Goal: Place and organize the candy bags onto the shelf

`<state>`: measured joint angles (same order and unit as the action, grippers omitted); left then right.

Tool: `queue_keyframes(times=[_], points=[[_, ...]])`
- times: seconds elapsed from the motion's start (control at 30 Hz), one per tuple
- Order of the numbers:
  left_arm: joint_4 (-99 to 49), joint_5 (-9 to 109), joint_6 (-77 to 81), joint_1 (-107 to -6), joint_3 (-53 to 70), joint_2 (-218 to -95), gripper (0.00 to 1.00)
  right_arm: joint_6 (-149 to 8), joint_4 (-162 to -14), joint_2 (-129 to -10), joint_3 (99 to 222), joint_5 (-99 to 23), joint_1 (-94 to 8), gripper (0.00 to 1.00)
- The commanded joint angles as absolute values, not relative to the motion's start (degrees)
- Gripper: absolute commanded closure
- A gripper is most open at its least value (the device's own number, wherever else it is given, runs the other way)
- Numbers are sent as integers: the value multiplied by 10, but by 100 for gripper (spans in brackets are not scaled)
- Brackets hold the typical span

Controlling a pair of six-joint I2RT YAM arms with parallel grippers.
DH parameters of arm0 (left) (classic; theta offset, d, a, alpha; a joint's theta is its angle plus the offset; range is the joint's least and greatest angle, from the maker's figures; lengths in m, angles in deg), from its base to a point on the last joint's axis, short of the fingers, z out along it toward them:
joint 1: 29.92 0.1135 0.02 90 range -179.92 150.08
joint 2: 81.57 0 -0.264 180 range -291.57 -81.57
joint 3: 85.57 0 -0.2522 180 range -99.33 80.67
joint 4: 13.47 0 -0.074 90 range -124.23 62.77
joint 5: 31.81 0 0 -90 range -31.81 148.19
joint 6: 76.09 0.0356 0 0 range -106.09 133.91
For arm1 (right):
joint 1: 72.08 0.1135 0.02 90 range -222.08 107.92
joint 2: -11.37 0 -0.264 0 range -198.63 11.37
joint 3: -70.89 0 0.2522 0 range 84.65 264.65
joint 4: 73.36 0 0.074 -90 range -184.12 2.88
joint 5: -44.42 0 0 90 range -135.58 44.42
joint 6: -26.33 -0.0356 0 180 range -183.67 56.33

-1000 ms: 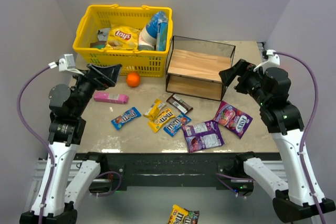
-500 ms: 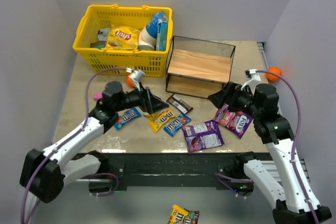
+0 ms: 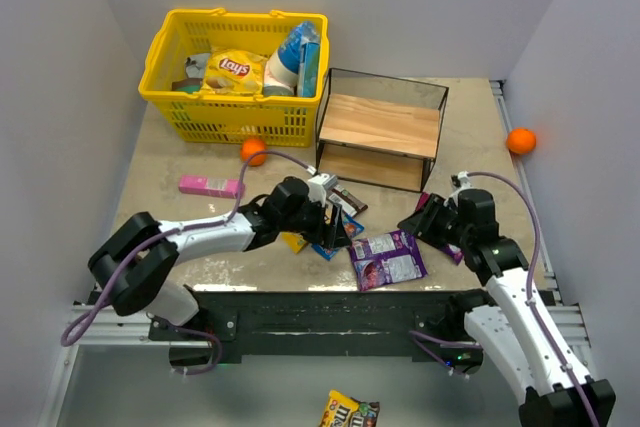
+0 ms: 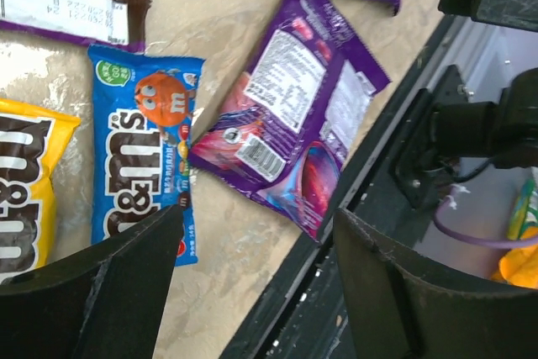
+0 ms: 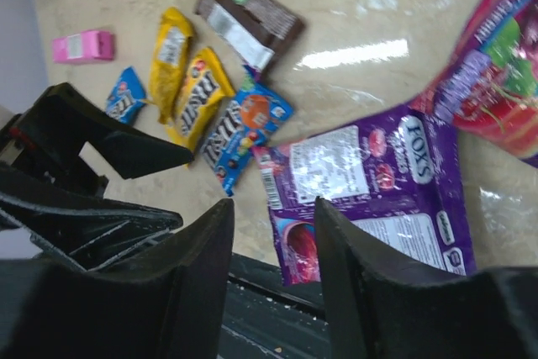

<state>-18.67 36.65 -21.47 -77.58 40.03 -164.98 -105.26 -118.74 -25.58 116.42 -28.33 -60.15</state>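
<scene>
Two purple candy bags lie near the table's front edge, one (image 3: pixel 387 257) (image 5: pixel 370 182) (image 4: pixel 294 115) in plain sight, the other (image 5: pixel 504 73) mostly under my right arm in the top view. Blue (image 4: pixel 143 140), yellow (image 5: pixel 197 94) and brown (image 3: pixel 345 197) packets lie just left of them. My left gripper (image 3: pixel 335 215) (image 4: pixel 252 233) hangs open over the packets and the table's edge, holding nothing. My right gripper (image 3: pixel 415 222) (image 5: pixel 273 203) is open low by the near purple bag's right end, jaws fairly close, nothing between them. The two-tier shelf (image 3: pixel 380 127) stands behind.
A yellow basket (image 3: pixel 165 97) with a chip bag stands at the back left. An orange ball (image 3: pixel 253 151) and a pink pack (image 3: pixel 210 186) lie in front of it. Another orange ball (image 3: pixel 520 140) sits at the right edge. One packet (image 3: pixel 348 410) lies on the floor.
Both arms came down from raised poses. The left reached right across the packets, the right dropped toward the purple bags. Both sets of jaws narrowed, the right more.
</scene>
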Motion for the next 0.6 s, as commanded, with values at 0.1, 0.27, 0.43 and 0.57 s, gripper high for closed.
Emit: queue_keyframes(times=[0.1,0.27,0.43,0.57], points=[[-155,394,-220,-788,340,-1716,24,-1095,-1172,-275,1103,-370,-602,74],[-157,387,-205,-789,304,-1760,25,-1130,-1157,-262,1067,-393,-603,80],[-188,375,-239,-790,289,-1779,25,-1144,-1148,-305,1060,-399,-602,81],[-199,374,-271,-791,308,-1769,25,-1154,-1117,-341,1045,-404,-603,81]])
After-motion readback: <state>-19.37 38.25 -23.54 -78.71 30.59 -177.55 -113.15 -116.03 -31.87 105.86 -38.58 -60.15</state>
